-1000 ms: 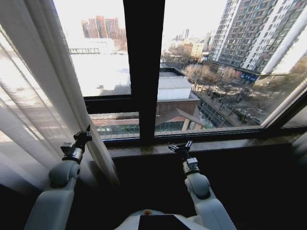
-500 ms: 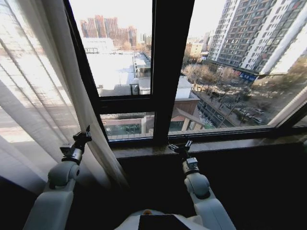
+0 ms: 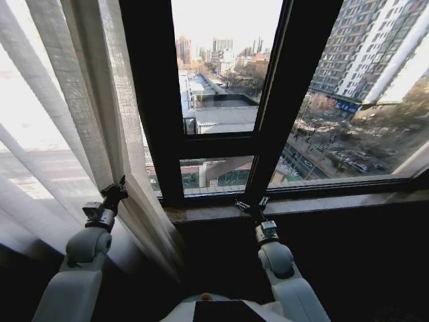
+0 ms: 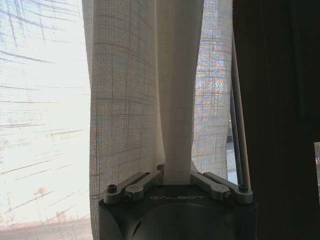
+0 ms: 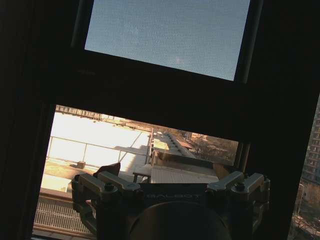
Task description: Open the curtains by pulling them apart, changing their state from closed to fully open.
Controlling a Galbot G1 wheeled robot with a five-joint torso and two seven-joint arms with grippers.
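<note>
Jaws of my left gripper (image 4: pixel 177 176) are pinched together on one pleat of the curtains (image 3: pixel 74 127); in the left wrist view the fold runs straight down between the two finger links and vanishes into the body; from the head view that gripper (image 3: pixel 119 186) sits against the panel's inner edge, low down on my left; my right gripper (image 3: pixel 251 204) stands with its jaws spread wide and nothing between them, held up just before the window sill (image 3: pixel 348 201); in the right wrist view its two fingers (image 5: pixel 102 184) frame bare glass and rooftops.

Against the picture a second ago, the window has shifted right in the head view, so the camera has moved left; the dark window frame (image 3: pixel 151 107) that stood at the middle now leans across right of centre, a second dark upright (image 3: pixel 295 80) has come in on the left, and the curtain fills more of the left side; both arms keep the same pose in the picture.

Counted: two grippers; one curtain panel in sight, gathered at the left; two dark uprights; one sill.
</note>
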